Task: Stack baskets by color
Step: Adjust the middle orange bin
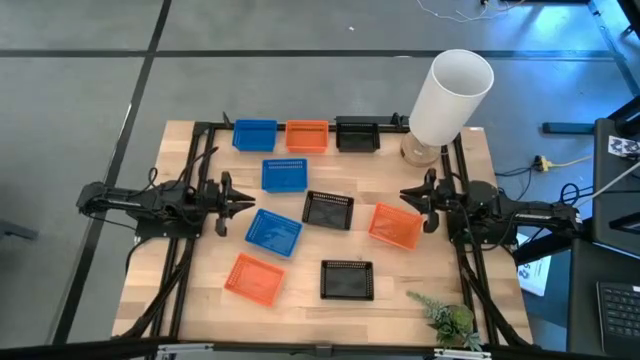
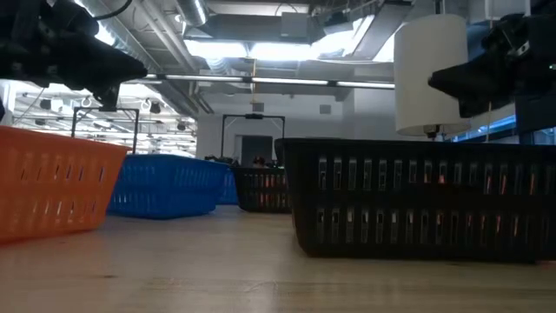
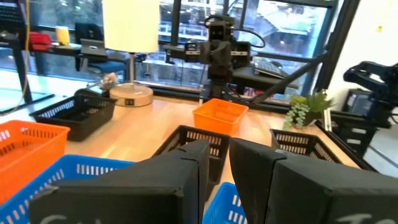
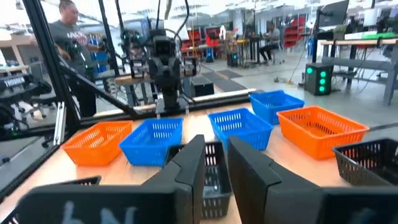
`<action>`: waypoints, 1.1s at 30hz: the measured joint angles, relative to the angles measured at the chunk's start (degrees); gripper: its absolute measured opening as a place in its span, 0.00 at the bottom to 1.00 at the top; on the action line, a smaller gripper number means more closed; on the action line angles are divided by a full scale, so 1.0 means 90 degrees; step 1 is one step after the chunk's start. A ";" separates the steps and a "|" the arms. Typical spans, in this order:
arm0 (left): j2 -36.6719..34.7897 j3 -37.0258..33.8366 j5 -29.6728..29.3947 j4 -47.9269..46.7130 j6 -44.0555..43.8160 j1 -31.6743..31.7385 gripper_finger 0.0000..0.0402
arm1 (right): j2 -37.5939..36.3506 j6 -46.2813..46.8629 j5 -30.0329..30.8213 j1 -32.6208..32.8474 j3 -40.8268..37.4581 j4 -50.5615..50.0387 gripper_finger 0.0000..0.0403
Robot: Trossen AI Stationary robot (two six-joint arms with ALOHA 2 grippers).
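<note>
Nine shallow square baskets lie bottom-down on the wooden table. A blue (image 1: 254,134), an orange (image 1: 306,134) and a black one (image 1: 356,133) form a row at the far edge. Another blue (image 1: 285,174), black (image 1: 328,210), orange (image 1: 395,225), blue (image 1: 273,232), orange (image 1: 253,278) and black one (image 1: 347,280) are scattered in the middle. My left gripper (image 1: 243,205) hovers level at the left side, its fingers (image 3: 186,168) a narrow gap apart with nothing between them. My right gripper (image 1: 403,197) mirrors it at the right side, fingers (image 4: 245,162) likewise slightly apart.
A tall white cylinder (image 1: 450,100) on a round wooden base stands at the far right corner. A small green plant (image 1: 447,318) lies at the near right corner. Black frame rails (image 1: 190,250) run along the table's left and right sides. A person (image 4: 65,31) shows beyond the table.
</note>
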 joint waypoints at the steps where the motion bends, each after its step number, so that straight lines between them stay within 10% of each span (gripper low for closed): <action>1: 0.0000 -0.0001 -0.0028 -0.0002 -0.0012 0.0000 0.14 | 0.0000 0.0077 0.0002 -0.0003 0.0000 0.0072 0.17; 14: 0.0000 0.0000 -0.0175 0.0900 0.1332 0.0002 0.14 | 0.0002 -0.0225 -0.1562 -0.0002 0.0282 0.4185 0.17; 26: 0.0002 0.0000 -0.0638 0.0896 0.1502 0.0002 0.14 | 0.1540 -0.0515 0.0337 -0.0005 0.4090 -0.1559 0.17; 33: 0.0002 0.0000 -0.0706 0.0894 0.1507 0.0002 0.14 | 0.3007 -0.0515 0.0341 -0.0005 0.5639 -0.3247 0.17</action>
